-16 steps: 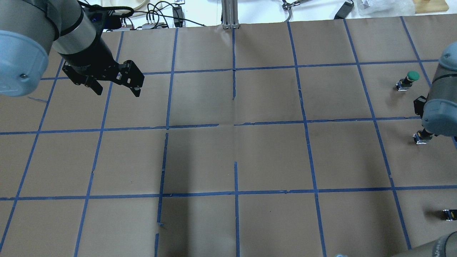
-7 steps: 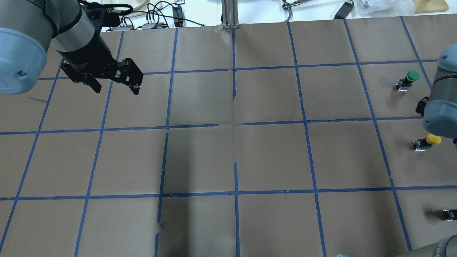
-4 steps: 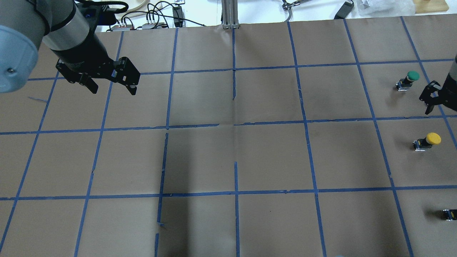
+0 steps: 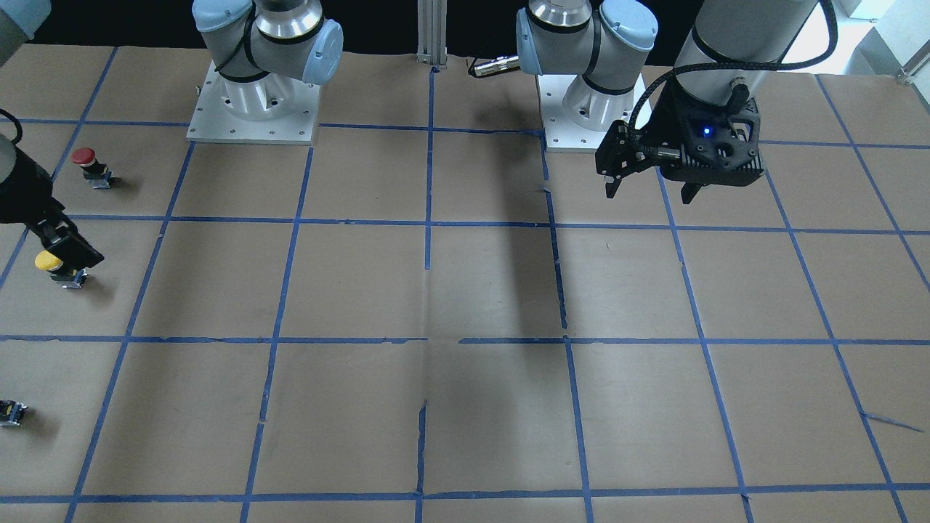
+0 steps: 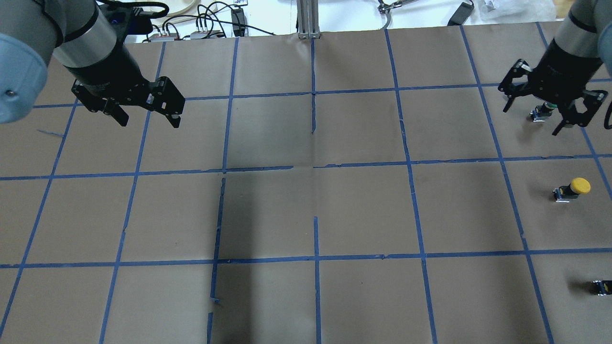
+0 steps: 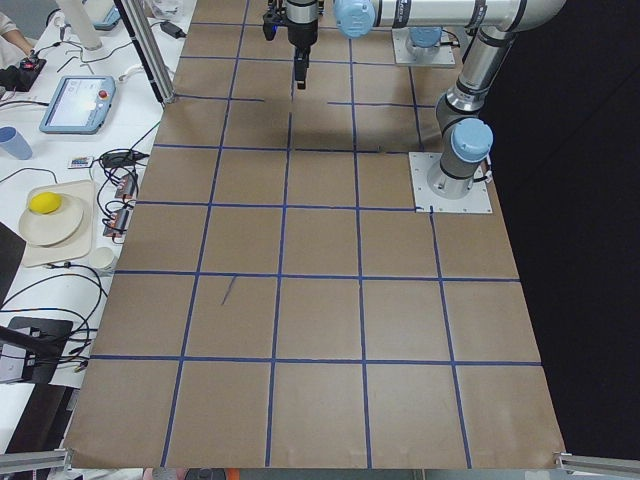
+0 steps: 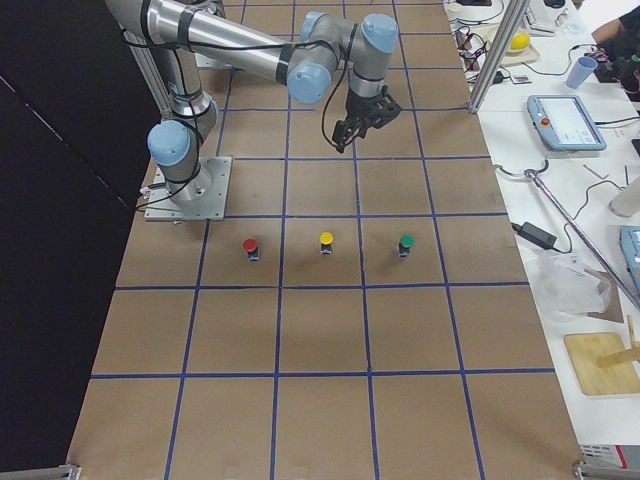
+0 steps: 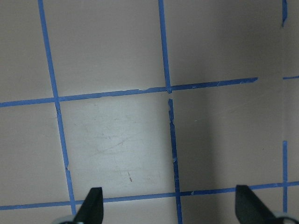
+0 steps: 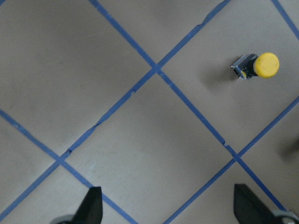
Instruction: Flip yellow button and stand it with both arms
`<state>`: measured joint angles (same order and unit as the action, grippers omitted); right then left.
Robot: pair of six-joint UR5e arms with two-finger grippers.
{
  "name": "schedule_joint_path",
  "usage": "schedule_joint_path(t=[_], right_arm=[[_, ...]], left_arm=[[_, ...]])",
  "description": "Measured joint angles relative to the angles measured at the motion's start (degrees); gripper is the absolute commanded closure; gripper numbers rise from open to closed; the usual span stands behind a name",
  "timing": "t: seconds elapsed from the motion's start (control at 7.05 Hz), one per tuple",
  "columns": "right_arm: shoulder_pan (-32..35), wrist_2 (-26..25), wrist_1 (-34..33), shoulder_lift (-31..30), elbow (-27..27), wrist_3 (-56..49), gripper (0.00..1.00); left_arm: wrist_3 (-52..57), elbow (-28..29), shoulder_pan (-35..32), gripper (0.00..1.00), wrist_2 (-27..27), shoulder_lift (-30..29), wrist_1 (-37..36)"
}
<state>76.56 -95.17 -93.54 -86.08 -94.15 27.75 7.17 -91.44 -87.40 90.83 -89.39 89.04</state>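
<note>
The yellow button stands upright, cap up, near the table's right edge; it also shows in the exterior right view, the right wrist view and the front view. My right gripper is open and empty. It hangs high over the green button's body, one square beyond the yellow button and apart from it. My left gripper is open and empty above the far left of the table, far from the button. The left wrist view shows only bare paper between its fingertips.
A red button and a green button stand in a row with the yellow one. The red button's body stands near the front right edge. Brown paper with a blue tape grid covers the table.
My right arm has risen and swung away from over the yellow button, which is now uncovered, and hangs over the green button. My left gripper has drifted slightly left.
</note>
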Motion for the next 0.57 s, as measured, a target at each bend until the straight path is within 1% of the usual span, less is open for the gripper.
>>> schedule_joint_path(t=[0.28,0.57], right_arm=[[6.1,1.4,4.7,-4.7,0.0,-1.5,0.00],[11.5,2.3,7.3,-6.5,0.5,-7.8,0.00]], left_arm=[[0.0,0.0,0.0,0.00,0.0,-0.1,-0.1],[0.3,0.1,0.3,0.00,-0.3,-0.3,-0.3]])
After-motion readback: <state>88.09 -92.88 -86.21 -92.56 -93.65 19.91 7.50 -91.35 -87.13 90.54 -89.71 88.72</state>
